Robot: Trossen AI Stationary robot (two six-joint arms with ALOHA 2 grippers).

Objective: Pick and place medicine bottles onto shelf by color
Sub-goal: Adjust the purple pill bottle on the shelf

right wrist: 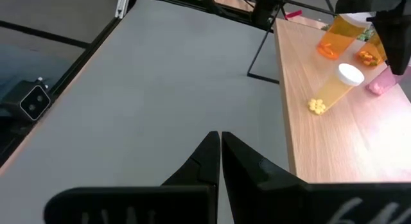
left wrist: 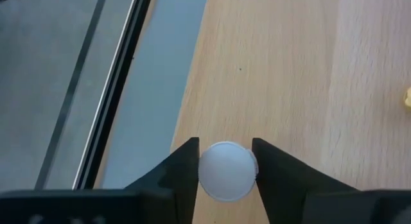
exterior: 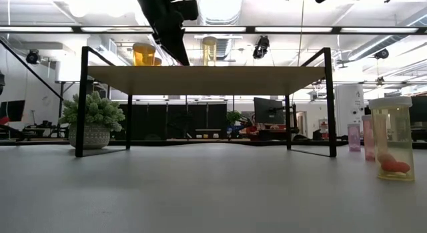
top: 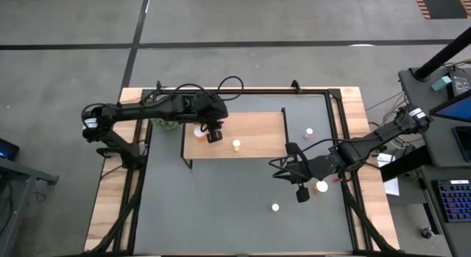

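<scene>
Nearest the front edge, 1 small white-capped bottle (top: 275, 208) stands alone on the grey table (top: 221, 205), beyond it the right gripper (top: 300, 194) hovers pinched tight and empty, and farther back the left gripper (left wrist: 226, 172) clasps a pink bottle (top: 200, 130) on the shelf (top: 257, 132).

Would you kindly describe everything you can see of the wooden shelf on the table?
The shelf is a low rectangular board of pale, fine-grained wood on thin black metal legs, standing level toward the far side of the grey table. Two orange bottles and a yellow bottle stand on top, with something pink beyond them. The left end effector is over the board's left end, its fingers either side of a white cap. From table height, the space beneath the board is open.
</scene>
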